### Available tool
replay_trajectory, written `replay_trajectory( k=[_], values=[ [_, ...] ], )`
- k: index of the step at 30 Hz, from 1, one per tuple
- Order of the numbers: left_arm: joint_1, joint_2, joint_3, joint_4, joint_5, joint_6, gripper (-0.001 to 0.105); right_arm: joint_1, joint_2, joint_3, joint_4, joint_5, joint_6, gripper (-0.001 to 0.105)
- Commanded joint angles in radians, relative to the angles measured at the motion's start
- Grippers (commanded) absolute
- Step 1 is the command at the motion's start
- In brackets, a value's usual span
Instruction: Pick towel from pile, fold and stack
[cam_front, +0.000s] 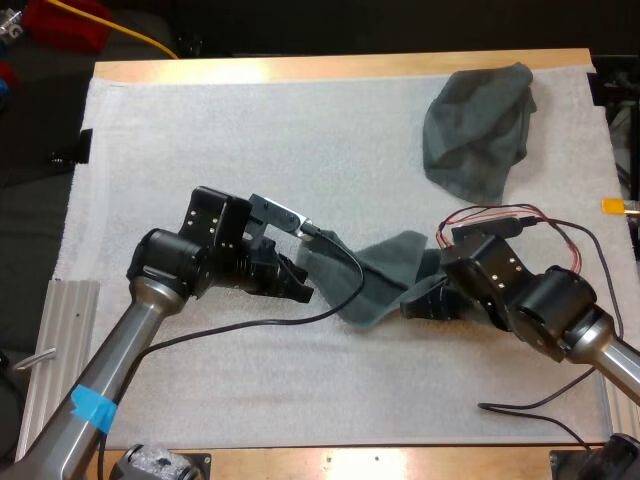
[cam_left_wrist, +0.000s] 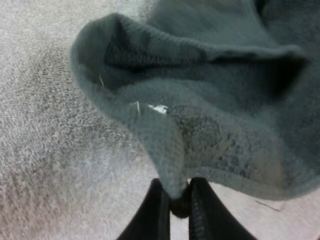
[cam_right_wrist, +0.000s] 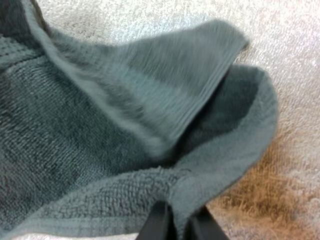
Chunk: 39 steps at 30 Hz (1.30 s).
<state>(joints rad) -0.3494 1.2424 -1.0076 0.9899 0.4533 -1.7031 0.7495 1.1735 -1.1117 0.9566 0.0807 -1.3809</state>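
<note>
1. The dark grey-green towel (cam_front: 372, 282) lay bunched mid-mat, strung between both grippers.
2. The left gripper (cam_left_wrist: 178, 202) was clamped on one edge fold, and the right gripper (cam_right_wrist: 181, 220) on the opposite hem.
3. It looked light, soft and floppy, so the corners seemed the best hold.
4. Its long axis ran side to side, from gripper to gripper.

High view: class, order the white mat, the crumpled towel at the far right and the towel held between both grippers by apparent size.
1. white mat
2. crumpled towel
3. held towel, which looks smallest, though it is bunched up, so its full size is unsure.
</note>
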Motion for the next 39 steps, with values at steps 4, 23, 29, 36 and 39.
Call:
replay_trajectory(
  k=[4,23,29,36,39],
  values=[
    [0.0,-0.025,-0.064,0.062,-0.009,0.002,0.0,0.002,-0.009,-0.045,0.04,0.012,-0.023,0.003],
    [-0.002,-0.077,-0.211,0.229,0.15,-0.059,0.0,0.002,-0.057,-0.248,0.238,-0.014,-0.055,0.003],
    [-0.003,-0.136,-0.211,0.232,0.15,-0.073,0.0,0.002,-0.086,-0.278,0.26,-0.017,-0.058,0.003],
    [-0.003,-0.235,-0.211,0.237,0.15,-0.115,0.0,0.002,-0.123,-0.286,0.283,-0.039,-0.042,0.003],
    [-0.003,-0.259,-0.211,0.255,0.15,-0.131,0.0,0.02,-0.128,-0.286,0.307,-0.041,-0.037,0.003]
  ],
)
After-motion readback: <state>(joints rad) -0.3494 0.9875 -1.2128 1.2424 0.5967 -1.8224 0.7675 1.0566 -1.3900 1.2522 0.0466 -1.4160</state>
